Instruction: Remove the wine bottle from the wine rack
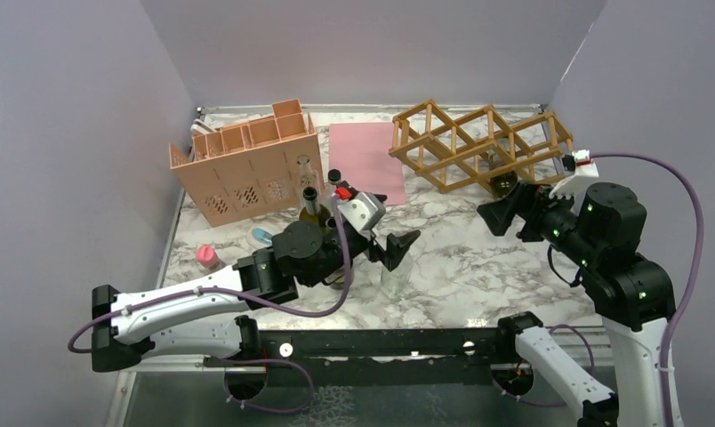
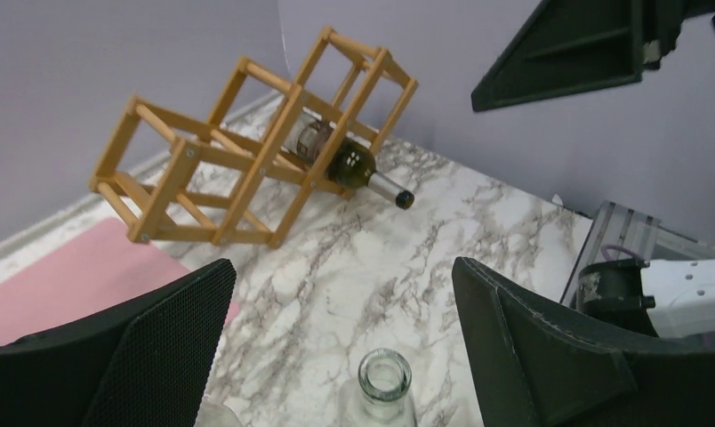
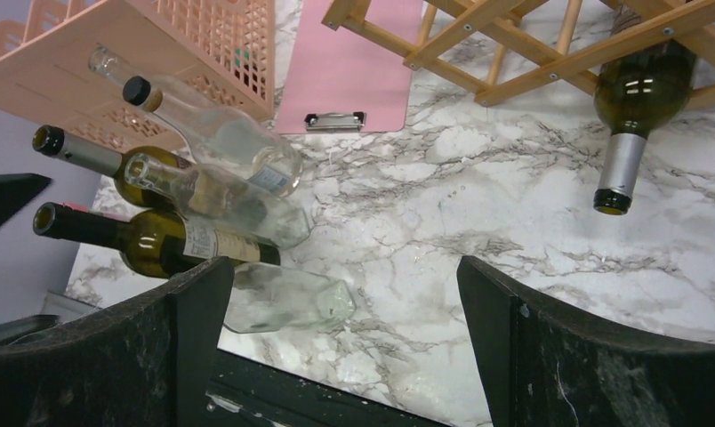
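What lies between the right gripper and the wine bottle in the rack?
Nothing. In the right wrist view, only bare marble table separates the open right gripper from the wine bottle.

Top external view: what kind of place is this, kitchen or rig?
Probably a lab test booth, not a kitchen: plain partition walls box in a marble-pattern table, a left arm and right arm are bolted at its near edge, and the wine rack and pink crate look like staged props.

Bright even light, soft shadows; glare spots on wine bottle; wrist views sharp.
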